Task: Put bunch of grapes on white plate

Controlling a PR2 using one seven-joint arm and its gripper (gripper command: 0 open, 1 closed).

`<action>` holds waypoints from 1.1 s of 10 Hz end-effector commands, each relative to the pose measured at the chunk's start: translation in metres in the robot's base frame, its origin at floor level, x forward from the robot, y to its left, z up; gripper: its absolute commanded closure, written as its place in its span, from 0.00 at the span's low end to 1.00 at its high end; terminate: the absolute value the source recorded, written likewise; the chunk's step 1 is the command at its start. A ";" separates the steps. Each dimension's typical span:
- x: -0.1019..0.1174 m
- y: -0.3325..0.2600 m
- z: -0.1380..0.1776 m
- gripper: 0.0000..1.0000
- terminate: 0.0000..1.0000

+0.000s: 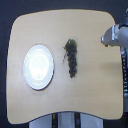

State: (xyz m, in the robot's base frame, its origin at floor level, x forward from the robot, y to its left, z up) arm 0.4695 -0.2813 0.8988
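Nothing was done yet: the grapes (71, 58) lay mid-table, apart from the plate (38, 66) near its left edge, my gripper (107, 38) hung just inside the right edge, its grip unreadable.

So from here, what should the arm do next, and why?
Probably bring the tool across toward the bunch of grapes and position it above them. The grapes lie on the table, apart from the white plate at the exterior view's left, and nothing is on the plate yet. The tool sits near the table's edge at the exterior view's right, clear of the grapes; whether it is open is too blurred to tell.
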 end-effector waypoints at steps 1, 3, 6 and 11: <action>0.000 0.000 0.000 0.00 0.00; 0.004 0.005 -0.002 0.00 0.00; 0.014 0.030 -0.011 0.00 0.00; 0.028 0.086 -0.026 0.00 0.00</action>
State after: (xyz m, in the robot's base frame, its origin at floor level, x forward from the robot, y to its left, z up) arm 0.4833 -0.2438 0.8874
